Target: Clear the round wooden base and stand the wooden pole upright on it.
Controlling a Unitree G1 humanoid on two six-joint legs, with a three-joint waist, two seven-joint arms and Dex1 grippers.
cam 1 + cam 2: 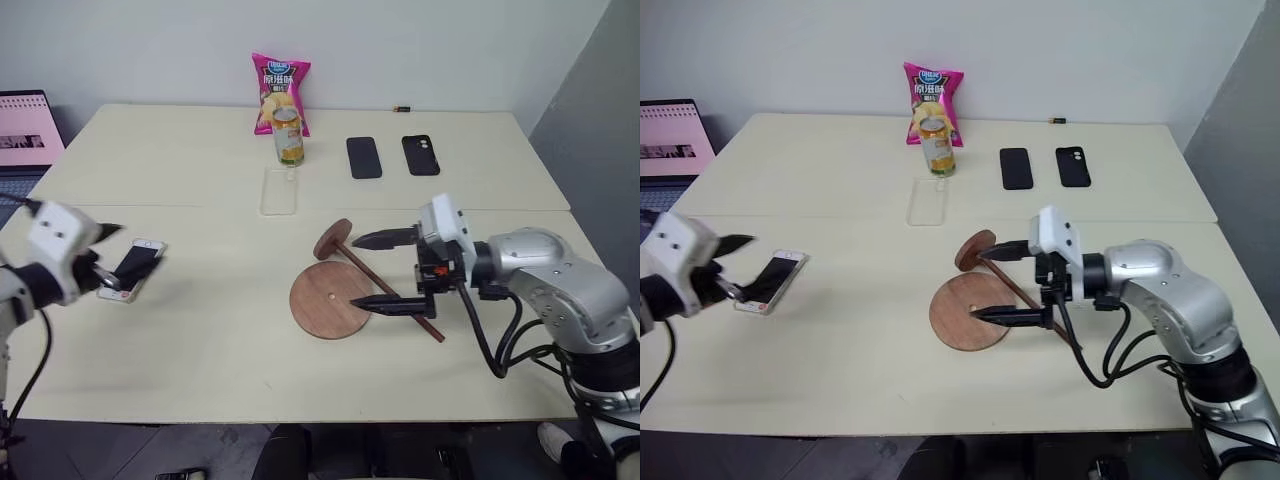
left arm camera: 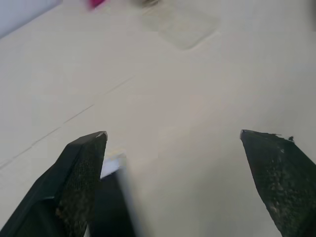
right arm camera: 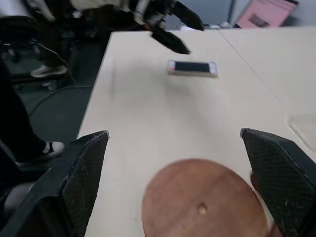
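- Near the middle of the surface (image 1: 200, 350) lies the round wooden base (image 1: 330, 299), bare on top, its small centre hole showing; the phone (image 1: 133, 268) rests flat well off to the left, so I judge the clearing done.
- The wooden pole (image 1: 385, 291) lies on its side, its disc end just beyond the base's far edge, the rod slanting across the base's right rim.
- My right claw (image 1: 366, 271) hangs wide open with nothing in it, one finger above the rod and one low by the base's near right edge.
- My left claw (image 1: 108, 258) is also spread and empty, beside the phone.
- Next, I'd close the right claw on the rod mid-length (not near the disc), lift, and tip it disc-down before centring it on the base.
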